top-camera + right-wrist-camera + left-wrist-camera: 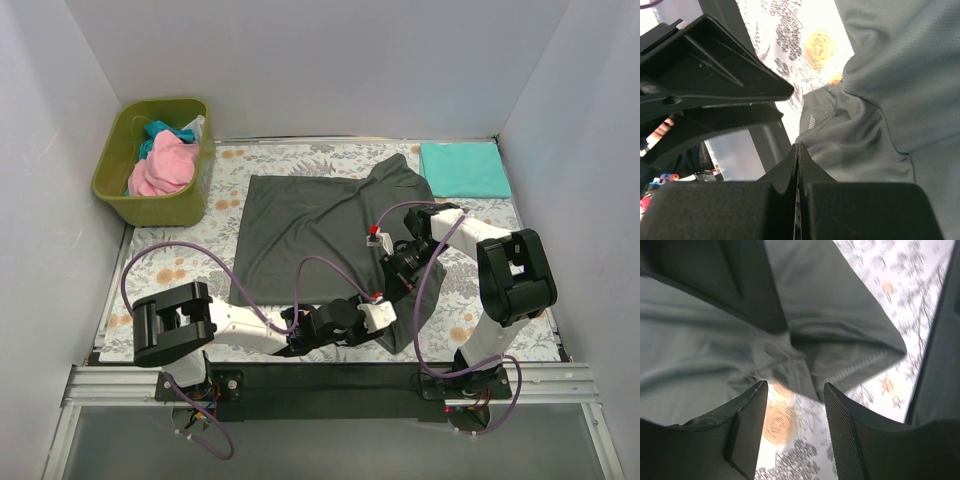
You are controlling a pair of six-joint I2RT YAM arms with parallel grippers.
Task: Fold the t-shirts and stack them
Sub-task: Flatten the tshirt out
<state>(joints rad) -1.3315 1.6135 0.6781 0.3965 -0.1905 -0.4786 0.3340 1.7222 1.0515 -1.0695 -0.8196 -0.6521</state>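
Note:
A dark charcoal grey t-shirt (300,220) lies spread on the floral table cloth (170,265), its right side bunched under both arms. My left gripper (385,318) (795,385) is open at the shirt's near right corner. A grey edge of the shirt and the floral cloth show between its fingers, and the stitched hem (855,365) lies just past the tips. My right gripper (395,275) (797,146) is shut, and the shirt's (900,75) hem edge puckers into its tips. A teal-green t-shirt (463,168) lies folded at the back right.
An olive-green bin (105,175) at the back left holds a pink shirt (165,165) and a teal one (158,130). White walls close in the table on three sides. The two arms crowd together over the shirt's right side.

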